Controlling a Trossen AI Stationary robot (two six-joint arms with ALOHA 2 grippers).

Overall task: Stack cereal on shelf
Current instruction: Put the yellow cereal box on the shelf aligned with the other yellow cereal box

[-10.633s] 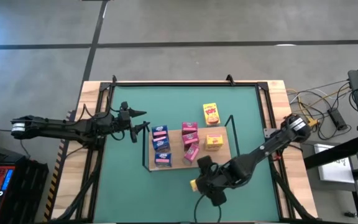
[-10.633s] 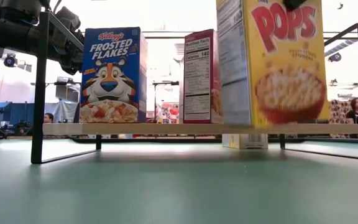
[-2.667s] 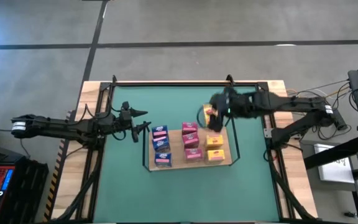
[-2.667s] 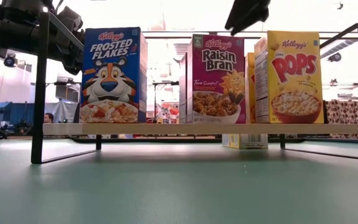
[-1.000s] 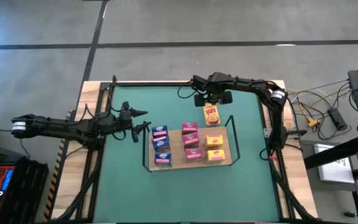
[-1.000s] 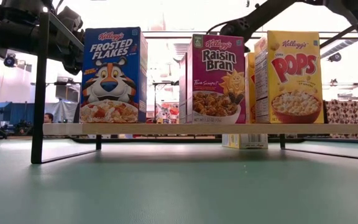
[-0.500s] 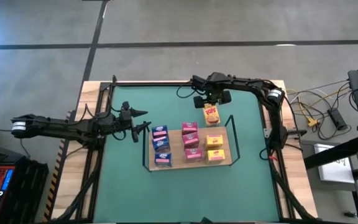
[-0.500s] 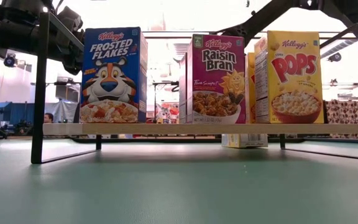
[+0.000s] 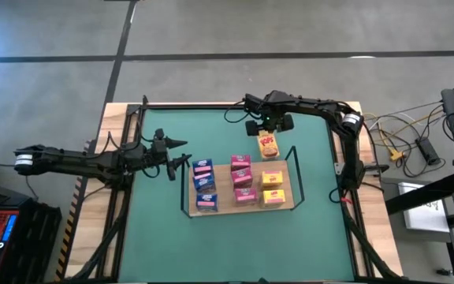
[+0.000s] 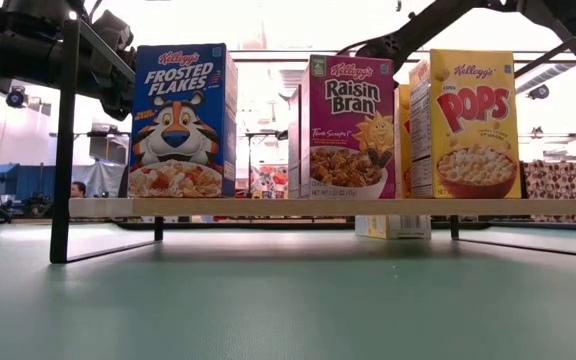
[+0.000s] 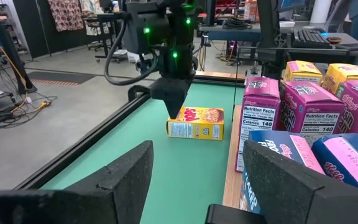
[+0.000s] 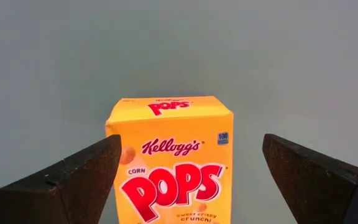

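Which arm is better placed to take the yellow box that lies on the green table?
The right. Its open gripper hangs directly over the yellow box; the left gripper waits beside the shelf.

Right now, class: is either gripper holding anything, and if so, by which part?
Nothing is held. The right gripper hangs open above the yellow Corn Pops box lying on the green tabletop. The left gripper waits open beside the shelf.

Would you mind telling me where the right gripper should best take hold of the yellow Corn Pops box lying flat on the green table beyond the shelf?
Probably across its two long side edges, coming straight down. The Corn Pops box lies face up on the table, off the shelf, so only its narrow sides offer opposed faces. The right gripper hangs open above it, fingers on either side.
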